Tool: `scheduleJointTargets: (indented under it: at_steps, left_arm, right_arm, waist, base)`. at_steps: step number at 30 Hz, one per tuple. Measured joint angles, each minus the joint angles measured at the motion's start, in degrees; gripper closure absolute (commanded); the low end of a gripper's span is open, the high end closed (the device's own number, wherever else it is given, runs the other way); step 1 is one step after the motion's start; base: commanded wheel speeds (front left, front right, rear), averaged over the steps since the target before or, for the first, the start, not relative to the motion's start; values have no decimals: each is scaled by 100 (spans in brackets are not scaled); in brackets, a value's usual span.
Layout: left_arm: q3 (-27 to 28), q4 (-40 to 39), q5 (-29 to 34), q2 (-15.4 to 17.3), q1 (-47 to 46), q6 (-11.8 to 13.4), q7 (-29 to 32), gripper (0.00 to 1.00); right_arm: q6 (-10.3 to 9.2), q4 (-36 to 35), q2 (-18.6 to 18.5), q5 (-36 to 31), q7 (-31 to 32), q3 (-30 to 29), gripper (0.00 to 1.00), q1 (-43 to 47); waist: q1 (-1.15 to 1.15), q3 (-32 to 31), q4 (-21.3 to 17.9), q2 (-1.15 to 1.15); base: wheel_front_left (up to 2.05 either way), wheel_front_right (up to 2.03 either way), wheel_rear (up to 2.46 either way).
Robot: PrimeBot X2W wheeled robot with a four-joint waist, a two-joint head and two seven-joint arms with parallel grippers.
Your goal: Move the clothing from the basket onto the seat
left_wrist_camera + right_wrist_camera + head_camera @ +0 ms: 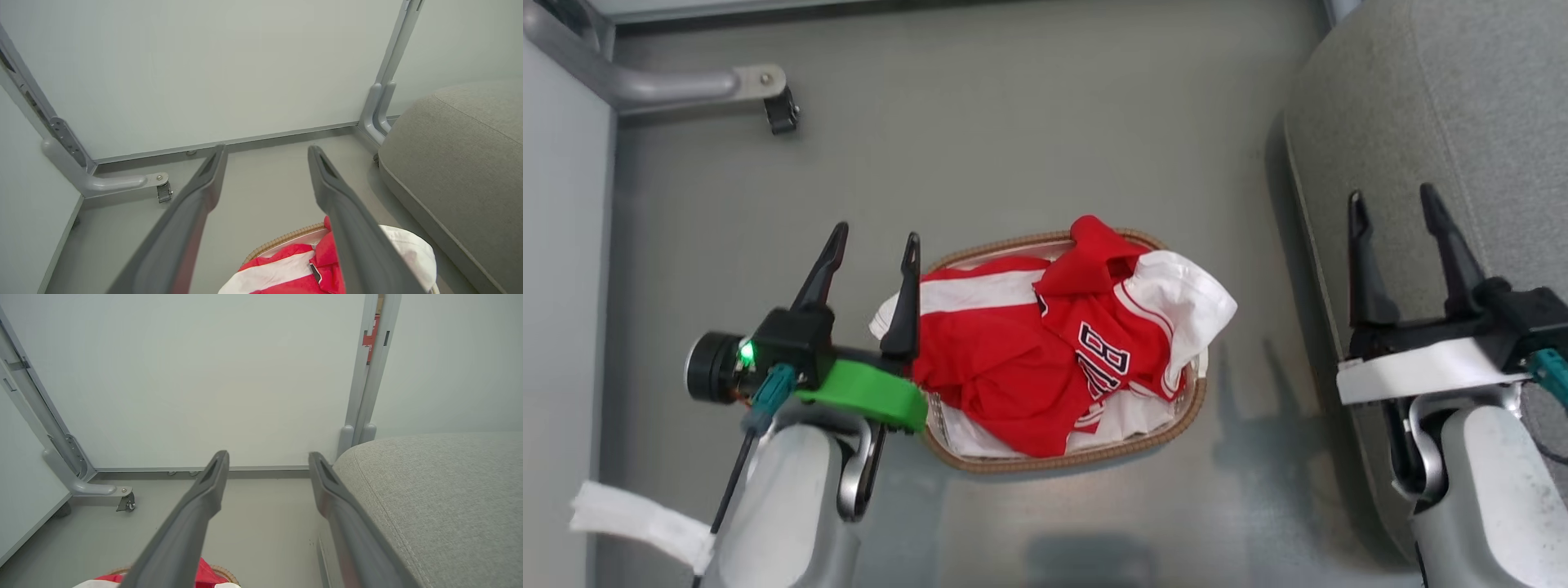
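1. Left jaws are spread wide and empty, hanging by the left end of the basket [1054, 467]. One finger [905, 302] crosses its edge in the head view, and I cannot tell whether it touches
2. Right jaws are spread just as wide, nothing between them, up over the near edge of the seat [1437, 122]
3. The clothing [1005, 359] is all heaped in the basket, which sits on the floor [1013, 122] between the two arms and near the seat. Nothing is on the seat yet
4. Danger one: white clothing [1186, 298] bulges up beside the red cloth, so a deep pinch could haul it out too
5. Danger two: the garments lie tangled, so pulling one may drag the other halfway and drop it on the floor
6. Danger three: the basket looks light and the floor smooth, so a snag on the braided rim could tip or slide it
7. Danger four: the seat's edge is rounded, and cloth laid too close to it could slip off
8. The count: two red garments as best I can judge, one with a white band and one with block lettering; some white clothing, one basket, one seat, two sets of jaws
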Motion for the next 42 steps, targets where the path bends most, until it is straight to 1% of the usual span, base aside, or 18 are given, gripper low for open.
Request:
scheduleJointTargets:
  at_steps: [5,7,15,21,29,42]
  left_arm:
    - [-477,691,237,79,-916,-25,0,0]
    - [-795,1007,310,145,-1232,-27,0,0]
    - [-1991,2227,252,358,-2324,-33,0,0]
    - [-2684,3141,96,345,-3079,-33,0,0]
    - [-3183,3921,-192,333,-3784,-33,0,0]
    - [-3546,4507,-603,289,-4503,-33,0,0]
  right_arm:
    - [0,-357,-3,-8,-1,-208,0,-332]
    - [0,-457,-2,-8,0,-234,0,-432]
    - [0,-828,-4,-26,-1,-225,0,-688]
    - [0,-1134,-4,4,-1,-132,0,-765]
    - [0,-1337,-3,57,-1,3,0,-859]
    - [0,-1414,-4,218,0,57,0,-894]
  waist:
    - [0,649,-53,0]
    - [1,924,-82,0]
    - [1,1830,-239,0]
    - [0,2396,-398,0]
    - [0,2919,-627,0]
    - [0,3360,-970,0]
  base:
    - [0,0,0]
    - [0,0,0]
    - [0,0,0]
    - [0,0,0]
    - [0,0,0]
    - [0,0,0]
